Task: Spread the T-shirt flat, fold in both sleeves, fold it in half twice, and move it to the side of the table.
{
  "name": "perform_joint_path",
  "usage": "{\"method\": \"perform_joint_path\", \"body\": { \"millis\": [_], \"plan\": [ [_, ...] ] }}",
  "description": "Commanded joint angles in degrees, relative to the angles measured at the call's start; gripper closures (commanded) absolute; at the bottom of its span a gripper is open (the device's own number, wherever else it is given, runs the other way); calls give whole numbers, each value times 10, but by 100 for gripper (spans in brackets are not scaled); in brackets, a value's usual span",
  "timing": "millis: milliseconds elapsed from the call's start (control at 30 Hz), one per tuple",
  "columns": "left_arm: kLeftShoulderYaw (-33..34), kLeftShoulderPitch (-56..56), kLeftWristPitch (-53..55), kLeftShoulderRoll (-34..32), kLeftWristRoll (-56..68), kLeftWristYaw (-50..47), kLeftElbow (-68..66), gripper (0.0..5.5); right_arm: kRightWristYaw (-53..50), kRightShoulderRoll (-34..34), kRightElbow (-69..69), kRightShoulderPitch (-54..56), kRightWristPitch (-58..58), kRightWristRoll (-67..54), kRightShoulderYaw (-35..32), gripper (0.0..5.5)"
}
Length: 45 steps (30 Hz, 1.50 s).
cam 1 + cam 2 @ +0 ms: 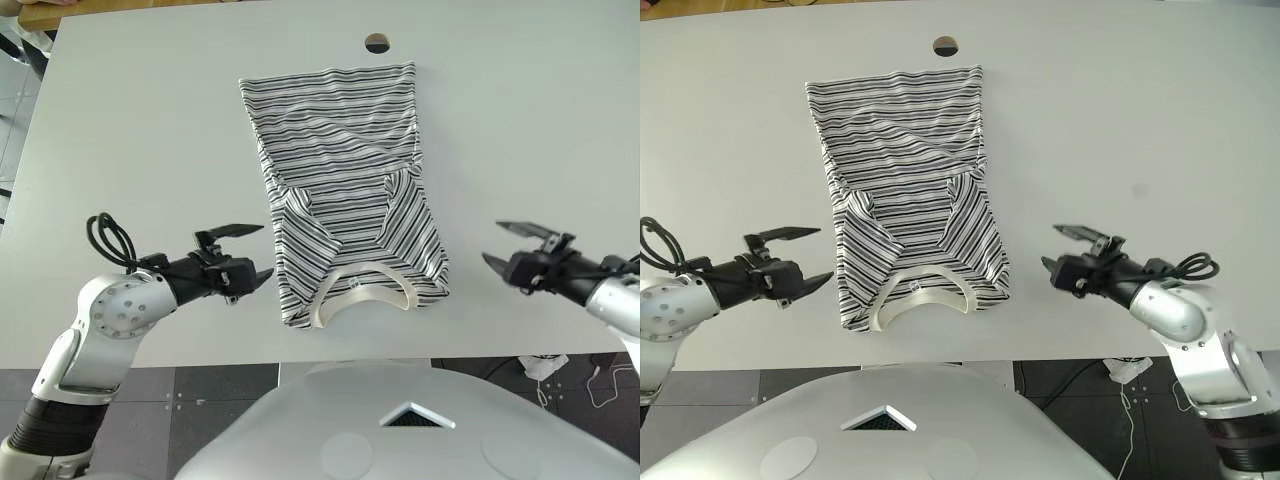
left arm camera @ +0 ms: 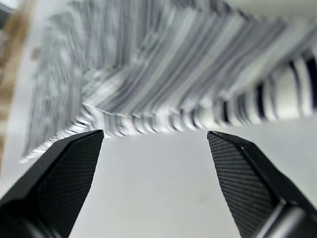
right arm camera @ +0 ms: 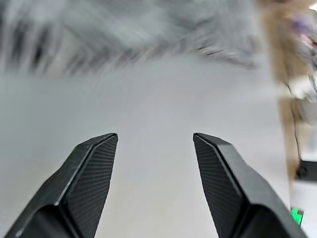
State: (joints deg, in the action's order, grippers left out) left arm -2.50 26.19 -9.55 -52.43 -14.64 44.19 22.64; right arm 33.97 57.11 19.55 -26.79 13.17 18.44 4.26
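Looking down from the head camera, I have the T-shirt (image 1: 345, 190) lying near the middle of the white bench (image 1: 150, 150). Its long axis runs away from me. The collar (image 1: 365, 290) points back at the robot, close to the near edge, and the straight hem lies at the far end, just short of a round hole (image 1: 377, 43) in the benchtop. The near end drifts slightly toward my right.

- Fabric: thin black-and-white stripes, soft and rippled. The collar is a plain white band, curved like a horseshoe.
- Both sleeves are turned in over the body, so the outline is a tall, narrow, roughly rectangular shape.
- Left claw (image 1: 267, 250): fingers spread wide, holding nothing. It sits just beside the shirt's left edge at the collar end.
- Right claw (image 1: 1049, 245): also spread and holding nothing. It is level with the collar end but stands farther off the right edge.
- A black cable loop (image 1: 110, 240) hangs off the left forearm.

The left wrist camera adds the cross-hatched texture of the black fingers (image 2: 64, 173), with striped cloth close ahead. On the right wrist camera bare bench lies between the tips and the blurred cloth beyond them.
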Motion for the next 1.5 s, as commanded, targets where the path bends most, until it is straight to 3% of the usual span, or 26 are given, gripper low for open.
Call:
{"method": "perform_joint_path", "body": {
  "millis": [33,400,467,833,900,1067,1267,1400,1500],
  "plan": [
    [-15,5,-20,-18,-21,15,-6,161,17,-1,-28,1,54,34,47,267],
    [-88,-1,-69,4,-39,7,-21,161,3,-68,-18,31,96,59,124,267],
    [-96,-4,-79,3,-44,6,-23,154,4,-73,-22,35,98,69,131,297],
    [-134,-35,-137,-5,-70,5,-40,340,15,-64,-24,19,92,71,135,515],
    [-138,-44,-133,-7,-69,13,-44,366,17,-62,-22,18,90,70,132,539],
    [-141,-47,-115,-23,-52,41,-42,444,49,-35,9,-16,72,57,123,540],
    [-64,57,-71,-137,152,154,37,539,124,32,173,-169,11,-58,102,540],
    [9,139,-41,-170,327,216,114,539,151,47,252,-223,-11,-119,82,540],
    [38,139,-18,-155,373,215,139,539,159,44,279,-224,-26,-161,54,540]
  ]
}}
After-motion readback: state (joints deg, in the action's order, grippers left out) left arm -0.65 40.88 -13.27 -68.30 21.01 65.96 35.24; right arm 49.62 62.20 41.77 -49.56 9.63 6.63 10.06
